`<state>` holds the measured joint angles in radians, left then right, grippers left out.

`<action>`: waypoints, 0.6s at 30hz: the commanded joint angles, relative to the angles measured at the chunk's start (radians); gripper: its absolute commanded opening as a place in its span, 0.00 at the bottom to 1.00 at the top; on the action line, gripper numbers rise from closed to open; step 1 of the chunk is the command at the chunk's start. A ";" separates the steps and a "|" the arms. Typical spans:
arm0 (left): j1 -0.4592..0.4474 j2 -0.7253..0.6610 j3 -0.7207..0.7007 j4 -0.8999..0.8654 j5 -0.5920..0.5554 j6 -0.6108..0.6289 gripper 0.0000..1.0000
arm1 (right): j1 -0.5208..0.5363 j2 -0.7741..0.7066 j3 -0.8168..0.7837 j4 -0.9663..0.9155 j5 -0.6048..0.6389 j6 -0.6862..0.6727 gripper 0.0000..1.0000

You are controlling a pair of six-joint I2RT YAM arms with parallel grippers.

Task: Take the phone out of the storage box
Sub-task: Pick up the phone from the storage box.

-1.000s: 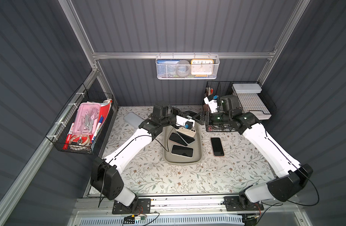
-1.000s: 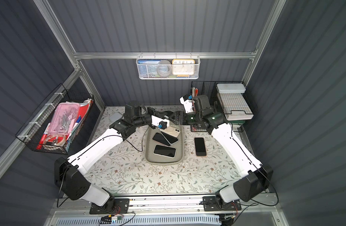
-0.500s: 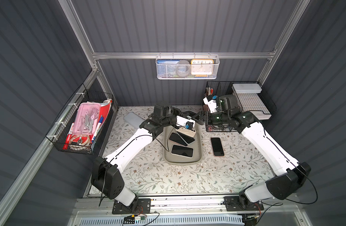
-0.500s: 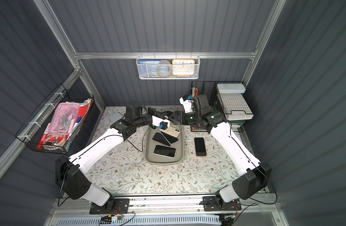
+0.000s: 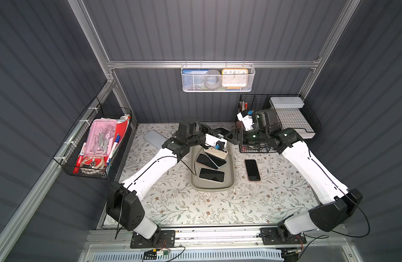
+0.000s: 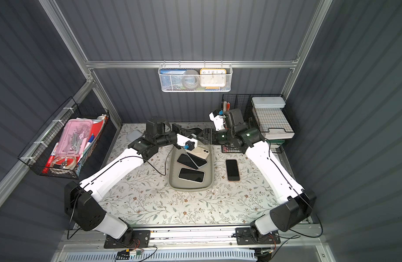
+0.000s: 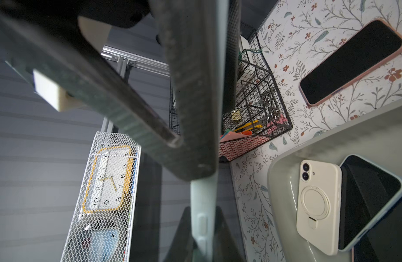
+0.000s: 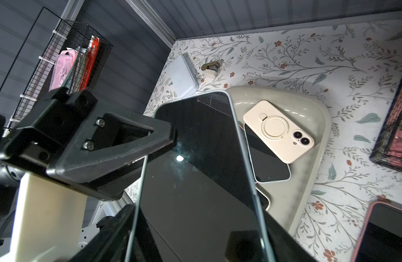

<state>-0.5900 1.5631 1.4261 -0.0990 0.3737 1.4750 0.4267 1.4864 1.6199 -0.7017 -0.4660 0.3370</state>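
Hand-over above the box [image 5: 211, 185]; clock face as read in a top view, with 12 toward the back wall. The box sits at the middle of the table [image 5: 195, 211]. The phone [image 8: 195, 170] is clear of it, in the air over its 12 o'clock end. The left tool [image 7: 211, 143] is clamped across the phone's thickness. The right tool [image 5: 228, 136], at 3 o'clock of the phone, stands wide with a jaw at each long edge; whether either jaw touches cannot be told. Judged best practice: the right tool should close squarely on both edges before the left lets go, since the glass looks slick and the purchase is narrow. A likely set-down lies at 3 o'clock of the box, beside the pink phone [image 5: 252, 170]. Four other phones lie in the box.
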 commanded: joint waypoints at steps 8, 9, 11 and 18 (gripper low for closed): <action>0.000 -0.046 -0.060 0.131 -0.006 -0.060 0.59 | 0.009 -0.016 -0.002 0.017 -0.035 -0.009 0.51; 0.001 -0.046 -0.065 0.139 -0.005 -0.067 0.64 | 0.008 -0.022 -0.010 0.030 -0.039 -0.005 0.50; 0.001 -0.050 -0.071 0.152 -0.007 -0.080 0.72 | 0.007 -0.034 -0.024 0.052 -0.042 0.001 0.50; 0.001 -0.064 -0.096 0.183 -0.014 -0.123 0.79 | -0.014 -0.081 -0.083 0.126 -0.042 0.060 0.48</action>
<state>-0.5896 1.5341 1.3457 0.0547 0.3618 1.3945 0.4236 1.4578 1.5517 -0.6712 -0.4850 0.3637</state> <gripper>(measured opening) 0.785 0.774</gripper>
